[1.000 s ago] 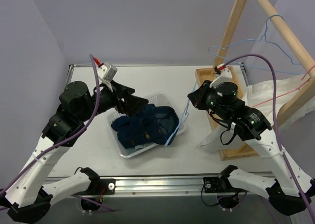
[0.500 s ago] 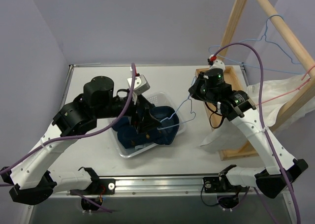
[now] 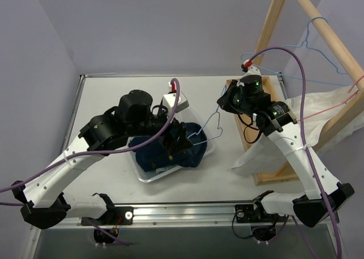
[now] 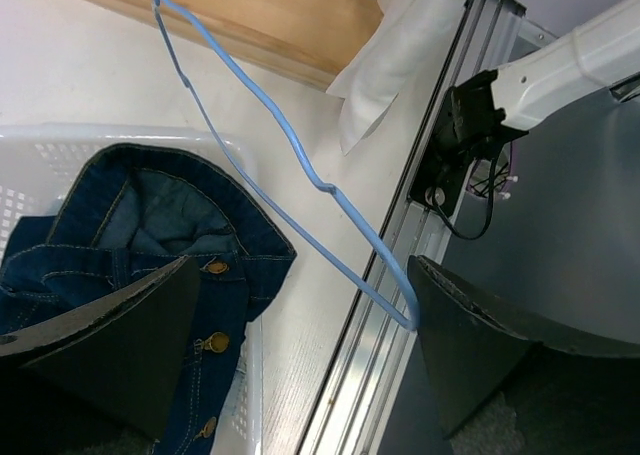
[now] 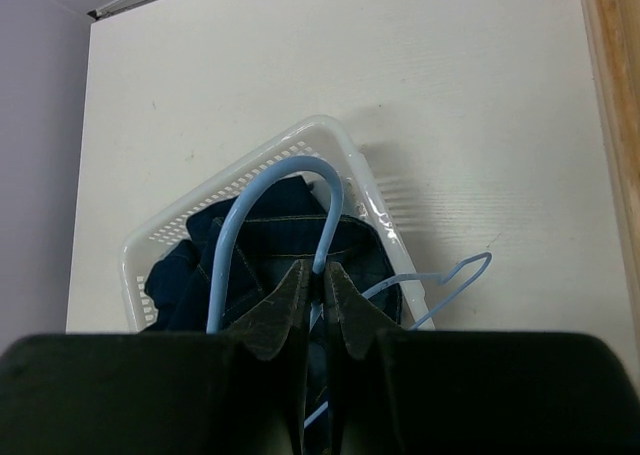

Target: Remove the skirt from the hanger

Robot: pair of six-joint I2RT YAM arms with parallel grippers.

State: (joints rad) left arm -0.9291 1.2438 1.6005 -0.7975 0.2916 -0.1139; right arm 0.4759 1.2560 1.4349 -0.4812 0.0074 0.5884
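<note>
A dark denim skirt [image 3: 168, 151] lies bunched in the white basket [image 3: 149, 176]. The light blue wire hanger [image 3: 209, 125] hangs tilted over the basket's right edge, and its visible wire carries no cloth. My right gripper [image 3: 223, 106] is shut on the hanger's hook [image 5: 290, 170], above the skirt [image 5: 265, 240]. My left gripper [image 3: 179, 140] stands open high over the skirt's buttoned front [image 4: 120, 245]. The hanger's lower wire [image 4: 250, 105] crosses between the left gripper's [image 4: 300, 275] fingers, and its far corner touches the right finger [image 4: 470, 335].
A wooden rack [image 3: 318, 20] stands at the right on a wooden base [image 3: 238, 91]. It carries a blue hanger [image 3: 310, 42], a pink hanger [image 3: 341, 99] and white cloth [image 3: 307, 108]. The metal rail [image 3: 187, 213] runs along the table's near edge.
My left arm has swung right, bringing its open gripper over the skirt in the basket. My right arm has moved only a little, still holding the hanger.
</note>
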